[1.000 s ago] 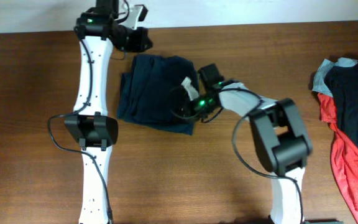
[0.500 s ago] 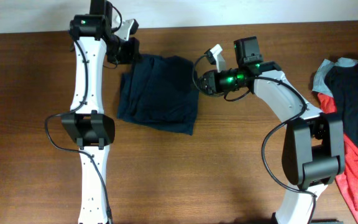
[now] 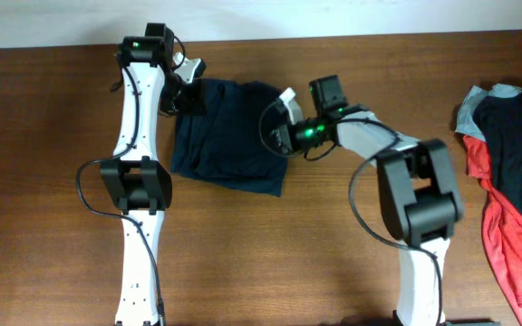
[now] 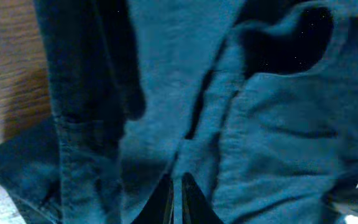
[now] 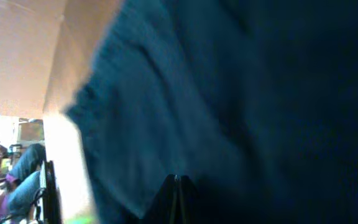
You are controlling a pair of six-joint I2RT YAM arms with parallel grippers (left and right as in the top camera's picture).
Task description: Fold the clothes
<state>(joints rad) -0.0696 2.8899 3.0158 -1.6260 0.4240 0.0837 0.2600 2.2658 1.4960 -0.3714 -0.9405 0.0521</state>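
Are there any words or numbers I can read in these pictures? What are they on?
There is nothing to read in any view.
Shorts: plain dark blue, with no print or label showing.
Heap of clothes: navy, red and pale grey-blue, with no writing showing.
Left arm and right arm: only small green lights, with no letters or numbers showing.

Bare tabletop [image 3: 270,263] spans lower middle; left arm [image 3: 139,118] and right arm [image 3: 415,195] flank the shorts [image 3: 229,145]; a clothes heap [image 3: 515,172] blocks the right edge.
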